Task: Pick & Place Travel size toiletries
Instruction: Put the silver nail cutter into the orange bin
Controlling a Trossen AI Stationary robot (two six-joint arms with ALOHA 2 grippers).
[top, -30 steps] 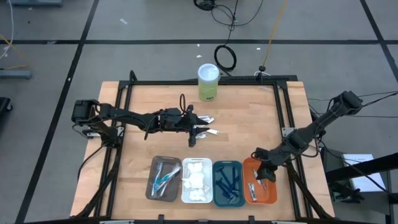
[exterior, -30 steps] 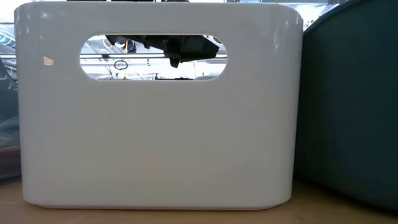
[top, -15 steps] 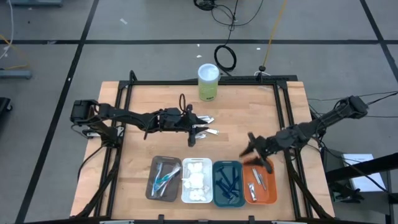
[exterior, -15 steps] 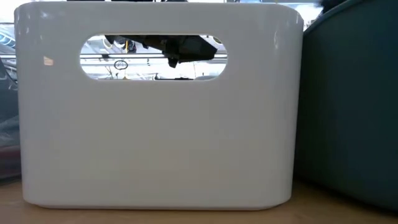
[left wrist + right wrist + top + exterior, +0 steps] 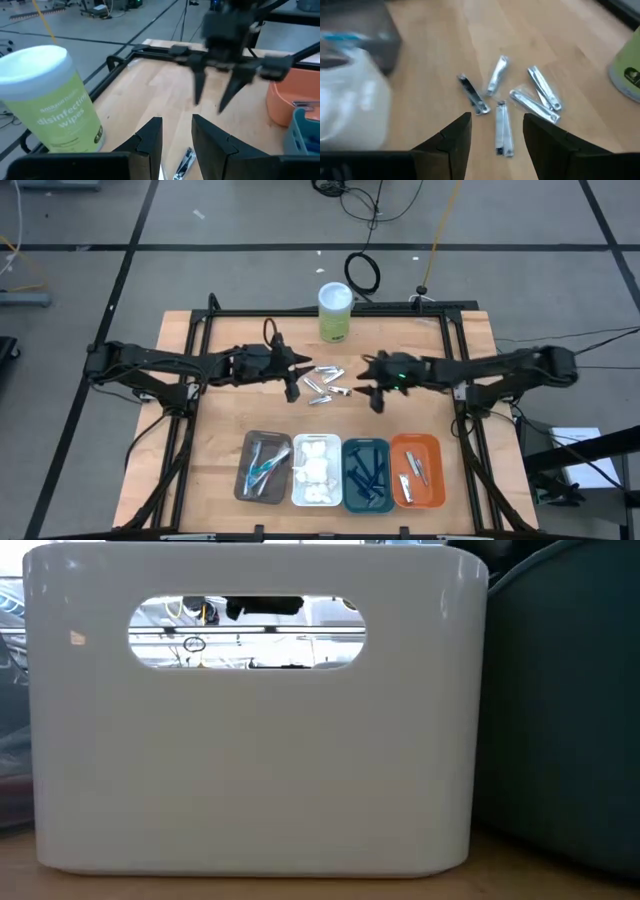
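Silver metal tools (image 5: 325, 384) loose on the worktop (image 5: 230, 420), between both end effectors. Left end effector (image 5: 291, 379) just beside them, fingers spread, empty. Right end effector (image 5: 372, 387) opposite, fingers spread, empty, near the green canister (image 5: 335, 311).

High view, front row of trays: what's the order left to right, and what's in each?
Brown tray with toothbrushes → white tray with white wads → teal tray with dark blue razors → orange tray with metal tools.
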